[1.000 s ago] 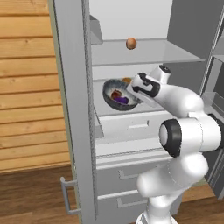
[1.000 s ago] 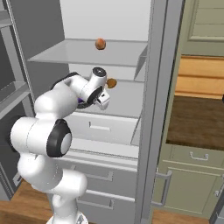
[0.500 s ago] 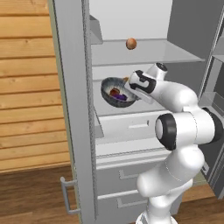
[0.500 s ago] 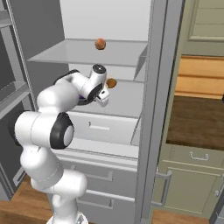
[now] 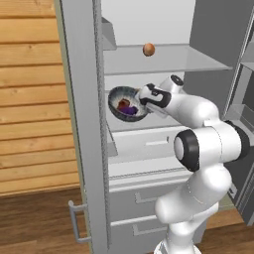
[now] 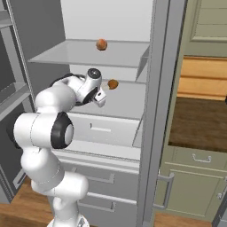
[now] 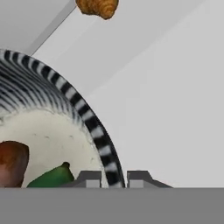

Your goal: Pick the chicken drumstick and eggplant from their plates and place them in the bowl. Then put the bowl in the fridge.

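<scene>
The fridge [image 5: 82, 124] stands open. Inside it, over the middle shelf [image 5: 149, 124], my gripper [image 5: 144, 101] is shut on the rim of the dark patterned bowl [image 5: 126, 104], which tilts toward the camera. The purple eggplant [image 5: 131, 112] and the reddish-brown chicken drumstick [image 5: 122, 103] lie in it. In the hand view the striped bowl rim [image 7: 94, 127] runs between my fingertips [image 7: 91, 178], with the drumstick [image 7: 12, 162] and the eggplant's green stem [image 7: 52, 177] on the pale inside. In the right base view the gripper [image 6: 101, 98] reaches over the same shelf. The plates are out of view.
A round orange-tan ball [image 5: 149, 49] sits on the upper glass shelf [image 5: 173, 59]. A brown pastry-like item [image 6: 113, 84] lies at the back of the middle shelf. Drawers [image 5: 149, 144] are below. The fridge door edge [image 6: 150, 111] stands to the right, with a green-grey cabinet [image 6: 195, 177] beyond it.
The arm has stretched further into the fridge, carrying the bowl a little deeper over the middle shelf. The grip on the rim is unchanged.
</scene>
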